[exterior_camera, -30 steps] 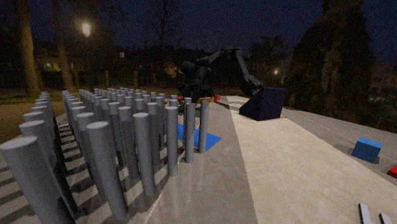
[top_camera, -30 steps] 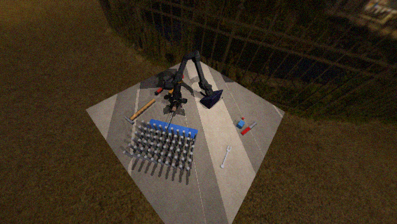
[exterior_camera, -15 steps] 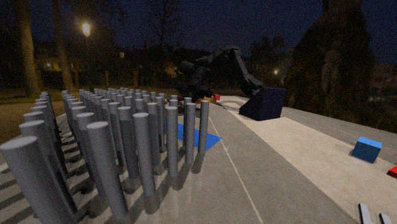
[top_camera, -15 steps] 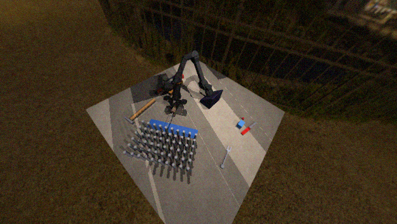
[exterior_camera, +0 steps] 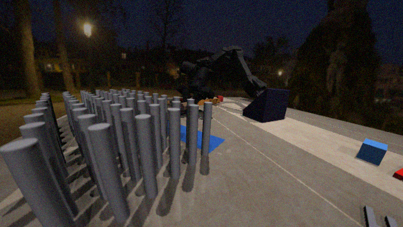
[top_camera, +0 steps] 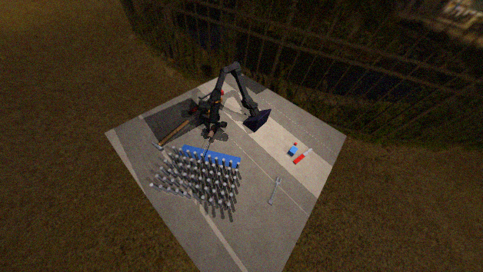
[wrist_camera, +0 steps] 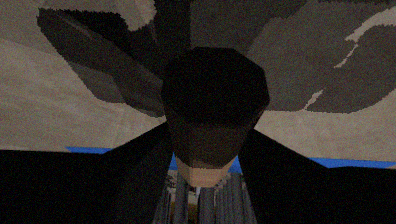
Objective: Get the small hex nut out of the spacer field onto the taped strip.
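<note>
My gripper point(top_camera: 211, 130) point(wrist_camera: 206, 128) is shut on the wooden handle point(top_camera: 211, 133) point(wrist_camera: 206, 176) of a thin-shafted tool, above the ground just outside the blue taped strip point(top_camera: 184, 147) point(exterior_camera: 217, 141). The tool's metal shaft point(top_camera: 208, 144) slants from the handle across the strip to the front row of spacers; its tip is hidden among them. The grey metal spacers point(top_camera: 201, 169) point(exterior_camera: 148, 154) stand upright in rows behind the strip. I cannot make out the hex nut in any view. The wrist view is mostly filled by the dark handle end and fingers.
A hammer point(top_camera: 174, 132) lies left of the gripper, its head near the field's corner. A fork-ended metal tool point(top_camera: 274, 192) lies right of the field. A blue block point(top_camera: 292, 150) point(exterior_camera: 372, 152) and a red-handled tool point(top_camera: 299, 158) lie farther right. A dark wedge point(top_camera: 258, 120) point(exterior_camera: 267, 106) stands at the arm's base.
</note>
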Controlling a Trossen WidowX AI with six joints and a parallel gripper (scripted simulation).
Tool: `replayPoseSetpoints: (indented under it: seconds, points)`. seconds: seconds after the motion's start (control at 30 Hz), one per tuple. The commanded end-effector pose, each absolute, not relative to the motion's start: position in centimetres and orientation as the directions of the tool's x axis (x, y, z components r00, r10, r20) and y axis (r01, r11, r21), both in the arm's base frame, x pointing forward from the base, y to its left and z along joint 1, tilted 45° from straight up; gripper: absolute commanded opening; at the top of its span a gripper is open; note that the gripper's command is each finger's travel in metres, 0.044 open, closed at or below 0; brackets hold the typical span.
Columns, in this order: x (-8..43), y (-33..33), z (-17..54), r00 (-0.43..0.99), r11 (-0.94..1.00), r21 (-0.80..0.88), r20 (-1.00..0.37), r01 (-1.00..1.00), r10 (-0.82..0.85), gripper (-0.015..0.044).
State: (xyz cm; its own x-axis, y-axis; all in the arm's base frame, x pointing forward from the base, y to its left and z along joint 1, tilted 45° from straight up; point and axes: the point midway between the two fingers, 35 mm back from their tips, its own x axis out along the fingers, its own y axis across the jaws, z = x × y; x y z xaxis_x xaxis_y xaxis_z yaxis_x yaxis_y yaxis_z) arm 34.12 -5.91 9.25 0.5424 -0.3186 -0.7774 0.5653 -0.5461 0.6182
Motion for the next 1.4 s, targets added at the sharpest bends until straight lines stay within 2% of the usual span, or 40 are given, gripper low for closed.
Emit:
replayPoseSetpoints:
  seconds: [0.0,1.37]
  points:
    - [34.7,-5.7,9.6,0.555,-0.546,0.628,-0.768,0.555,-0.319,0.0000]
    - [36.9,-4.5,8.8,0.556,-0.547,0.628,-0.768,0.554,-0.318,0.0000]
